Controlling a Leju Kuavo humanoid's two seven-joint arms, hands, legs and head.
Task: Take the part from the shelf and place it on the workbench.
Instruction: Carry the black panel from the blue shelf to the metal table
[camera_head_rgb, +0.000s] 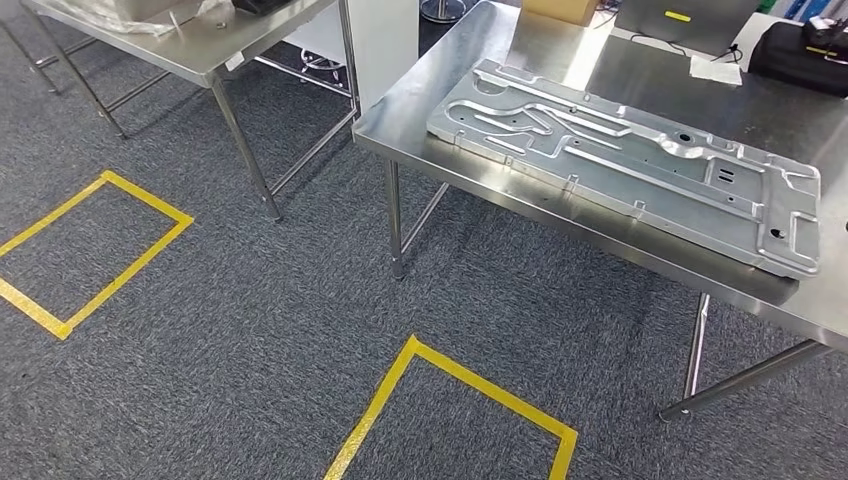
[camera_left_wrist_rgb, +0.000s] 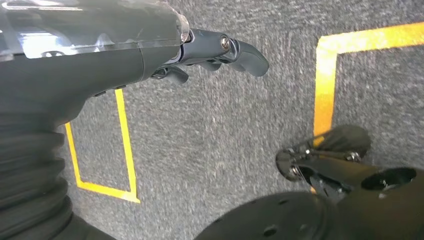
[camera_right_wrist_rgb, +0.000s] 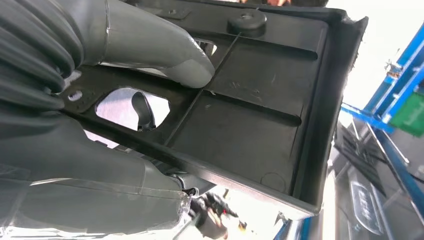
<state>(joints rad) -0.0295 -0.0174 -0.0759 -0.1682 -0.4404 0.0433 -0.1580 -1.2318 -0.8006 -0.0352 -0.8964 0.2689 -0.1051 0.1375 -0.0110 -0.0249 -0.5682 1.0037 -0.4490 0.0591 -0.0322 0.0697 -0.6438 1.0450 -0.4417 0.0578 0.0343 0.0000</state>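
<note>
Fingers, right hand (camera_right_wrist_rgb: 100, 125): thick grey thumb (camera_right_wrist_rgb: 170, 55) presses flat on the inner face of a black plastic part (camera_right_wrist_rgb: 250, 125); a dark finger (camera_right_wrist_rgb: 141, 111) shows through a cut-out in the part, gripping from behind.
Fingers, left hand (camera_left_wrist_rgb: 150, 55): dark fingers (camera_left_wrist_rgb: 240, 52) are extended, holding nothing, above grey carpet (camera_left_wrist_rgb: 210, 130).
Part: a shallow black ribbed tray, held in the right hand, tilted, blue framing (camera_right_wrist_rgb: 395, 100) behind it.
Workbench (camera_head_rgb: 560, 60): a steel table ahead and to the right, carrying a long stamped metal panel (camera_head_rgb: 620, 155) near its front edge.
Floor: yellow tape squares (camera_head_rgb: 100, 250) on grey carpet.
Second steel table (camera_head_rgb: 200, 50): far left.
</note>
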